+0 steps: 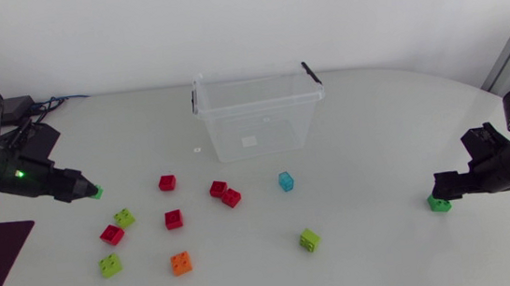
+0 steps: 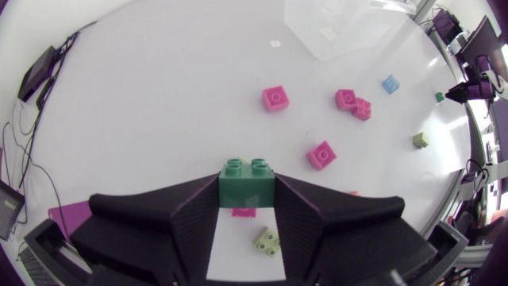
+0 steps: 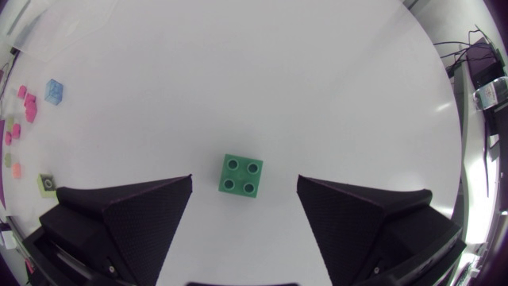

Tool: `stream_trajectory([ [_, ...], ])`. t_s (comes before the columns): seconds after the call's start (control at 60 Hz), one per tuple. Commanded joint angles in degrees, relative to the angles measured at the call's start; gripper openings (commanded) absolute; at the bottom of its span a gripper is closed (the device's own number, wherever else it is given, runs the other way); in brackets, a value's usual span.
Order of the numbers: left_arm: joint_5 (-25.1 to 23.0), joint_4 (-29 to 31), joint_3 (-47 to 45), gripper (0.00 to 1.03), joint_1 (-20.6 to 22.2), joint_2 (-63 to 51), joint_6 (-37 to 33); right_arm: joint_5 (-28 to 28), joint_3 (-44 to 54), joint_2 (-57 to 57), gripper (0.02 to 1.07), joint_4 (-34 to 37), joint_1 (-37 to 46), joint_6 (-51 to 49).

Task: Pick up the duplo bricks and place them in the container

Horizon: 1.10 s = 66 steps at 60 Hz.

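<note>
The left jaws pinch a dark-green brick (image 2: 247, 181) from both sides, four round studs showing on its top, over the left side of the white desk (image 1: 378, 253). The right jaws stand spread wide at the desk's right side, with a green four-stud brick (image 3: 242, 175) lying square on the desk between them, clear of both fingers. Loose bricks dot the middle of the desk: a lone red brick (image 1: 167, 182), a touching red pair (image 1: 225, 194), a central red brick (image 1: 174, 219) and a leftmost red brick (image 1: 112, 235). Among them sit a lime brick (image 1: 124, 217), a near lime brick (image 1: 109, 265), an orange brick (image 1: 181, 263), a yellow-green brick (image 1: 309, 240) and a light-blue brick (image 1: 286, 180). Behind them, at the far middle, stands the container (image 1: 257, 115), a clear open-topped tub with black handle clips.
</note>
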<state>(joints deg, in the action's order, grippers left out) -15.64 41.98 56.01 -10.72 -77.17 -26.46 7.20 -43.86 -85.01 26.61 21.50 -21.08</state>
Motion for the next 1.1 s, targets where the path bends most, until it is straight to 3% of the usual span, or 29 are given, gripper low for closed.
stream_trajectory([
  [0.0, -2.12, 0.39, 2.97, 0.34, 0.70, 1.23, 2.73, -0.52, -1.14, -3.32, 0.93, -1.30, 0.39, -0.98],
  [0.25, -6.25, -5.24, 7.62, 0.34, 5.45, 1.40, 7.91, -2.81, -0.35, -7.54, 0.78, -5.43, -1.46, 0.43],
  [0.35, -6.77, -8.49, 10.52, 0.34, 9.31, -0.09, 11.34, -4.48, 0.09, -8.68, 0.71, -5.87, -3.04, 0.78],
  [0.467, -6.77, -10.60, 13.60, 0.34, 11.78, -2.81, 13.54, -5.36, 0.00, -10.09, 0.59, -6.40, -3.48, 0.87],
  [0.533, -6.86, -12.18, 15.80, 0.34, 13.27, -5.28, 15.47, -6.15, 0.44, -10.52, 0.45, -6.48, -4.27, 0.78],
  [0.933, -6.33, -23.52, 27.58, 0.34, 25.05, -22.50, 21.54, -6.15, -1.23, 2.48, 0.41, 1.25, -12.27, 2.01],
  [1.083, -4.84, -26.77, 32.76, 0.35, 26.28, -29.45, 22.24, -4.21, -4.40, 5.82, 0.41, 3.98, -15.52, 2.71],
])
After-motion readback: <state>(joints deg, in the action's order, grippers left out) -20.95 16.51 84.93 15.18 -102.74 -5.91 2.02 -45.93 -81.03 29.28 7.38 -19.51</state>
